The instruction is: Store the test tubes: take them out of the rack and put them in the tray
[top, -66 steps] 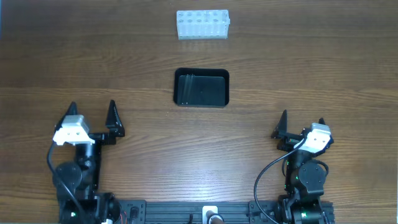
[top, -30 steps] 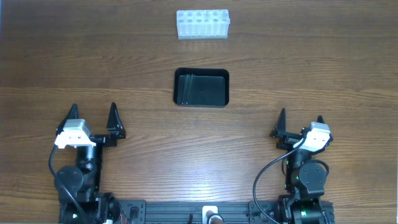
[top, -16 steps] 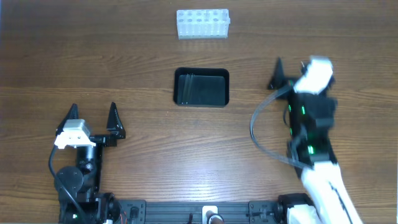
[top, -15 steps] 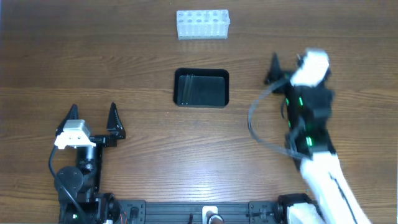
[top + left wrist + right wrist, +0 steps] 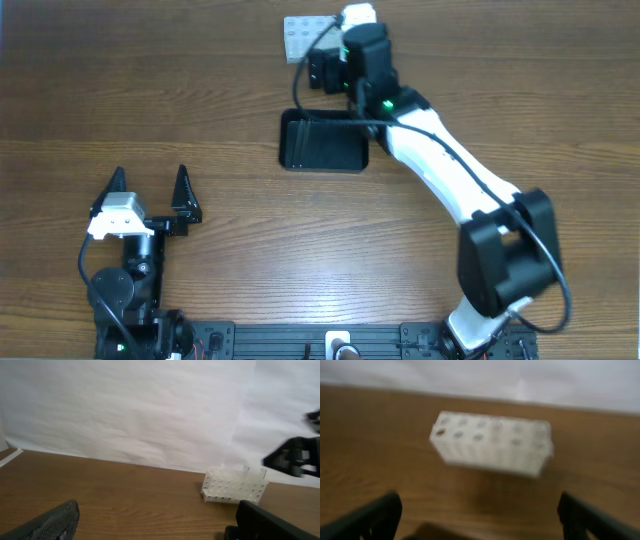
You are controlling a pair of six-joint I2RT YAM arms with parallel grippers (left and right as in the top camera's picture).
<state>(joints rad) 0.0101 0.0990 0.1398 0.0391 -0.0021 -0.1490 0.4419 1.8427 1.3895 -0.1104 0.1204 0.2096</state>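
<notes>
Rack (image 5: 300, 38) – table 12 o'clock, upright tubes (image 5: 244, 473) inside | tray (image 5: 284, 142) – rack's 6 o'clock, near | right gripper (image 5: 480, 499) – released, facing rack | left gripper (image 5: 150, 173) – released, table 8 o'clock

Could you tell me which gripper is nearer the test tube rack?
The right gripper, right at the rack; the left gripper sits far back from it.

The tabletop (image 5: 150, 90) is brown with streaky wood grain, the rack (image 5: 300, 35) at upper middle milky white dotted with rows of holes, the tray (image 5: 284, 145) glossy black, the left claw (image 5: 149, 172) black, and the right arm (image 5: 440, 160) white and black.
</notes>
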